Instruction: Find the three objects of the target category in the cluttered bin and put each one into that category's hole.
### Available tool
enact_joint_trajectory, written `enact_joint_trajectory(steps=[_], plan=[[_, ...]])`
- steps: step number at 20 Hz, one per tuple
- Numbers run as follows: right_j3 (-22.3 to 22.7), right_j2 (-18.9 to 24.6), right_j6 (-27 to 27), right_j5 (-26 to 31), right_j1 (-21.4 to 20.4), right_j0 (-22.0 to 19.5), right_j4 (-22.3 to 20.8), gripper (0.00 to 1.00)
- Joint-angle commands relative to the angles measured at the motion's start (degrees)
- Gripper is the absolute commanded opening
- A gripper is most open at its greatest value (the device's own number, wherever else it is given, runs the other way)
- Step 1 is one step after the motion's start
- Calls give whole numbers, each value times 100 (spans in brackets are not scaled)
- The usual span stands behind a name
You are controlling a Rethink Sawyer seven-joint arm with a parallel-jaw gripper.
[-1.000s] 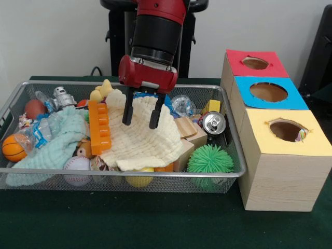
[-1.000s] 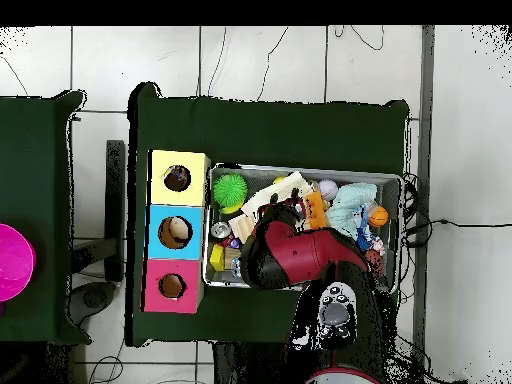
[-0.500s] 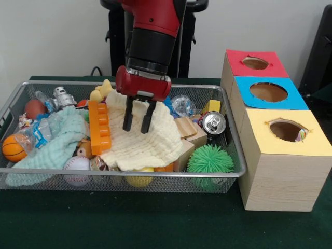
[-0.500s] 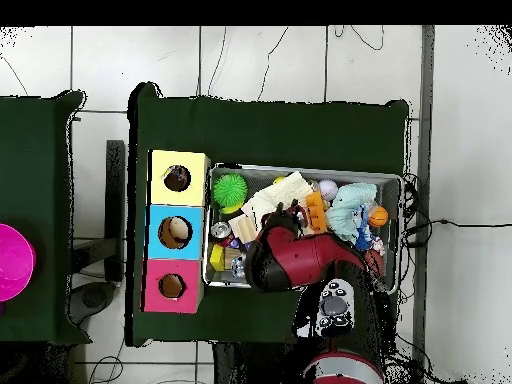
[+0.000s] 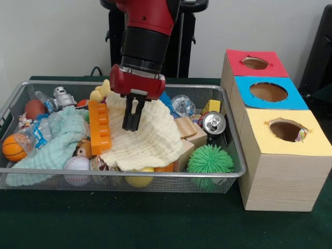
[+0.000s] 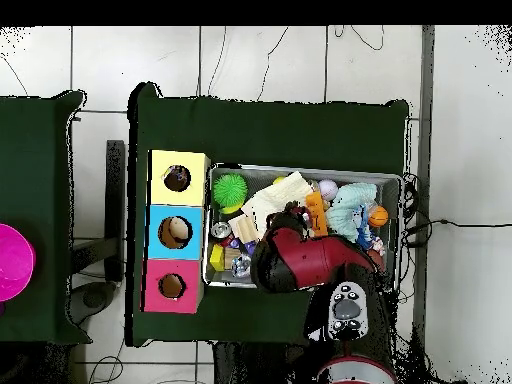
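Front view: the red and black robot arm's gripper [image 5: 133, 126] hangs down into the wire mesh bin [image 5: 119, 174]. Its two black fingers [image 5: 128, 122] are pressed close together, and their tips sit on the pale yellow waffle cloth [image 5: 145, 140] in the middle of the bin. It looks like they pinch a fold of the cloth, but I cannot tell for sure.

Just beside the gripper, on the picture's left, an orange toy brick with bumps [image 5: 99, 128] stands upright against the cloth. Left of that lies a soft mint green cloth [image 5: 54, 148]. A white baseball [image 5: 77, 169] sits at the front wall, and a small orange basketball [image 5: 13, 148] is at the left end. A little silver toy robot [image 5: 64, 96] is near the back left corner.

On the right side of the bin are a spiky green rubber ball [image 5: 209, 160], a silver drink can [image 5: 213, 123] lying with its top facing us, and a plain wooden block [image 5: 189, 130] between the can and the cloth.

Outside the bin on the right stand three wooden boxes in a row, each with a round hole: a yellow-topped box [image 5: 288, 136] nearest, a blue-topped box [image 5: 268, 92] in the middle, and a red-topped box [image 5: 255, 63] farthest.

In the overhead view the arm [image 6: 300, 262] covers much of the bin, and the gripper is hidden under it.
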Motion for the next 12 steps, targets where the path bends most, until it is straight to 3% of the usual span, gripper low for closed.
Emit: enact_joint_trajectory(steps=[1, 9, 10, 12], plan=[[813, 927, 406, 538, -658, -334, -106, 0], [1360, 953, 510, 1075, -994, -227, 207, 0], [1367, 917, 533, 1086, -987, -189, 226, 100], [1356, 879, 547, 1129, -973, -150, 250, 100]])
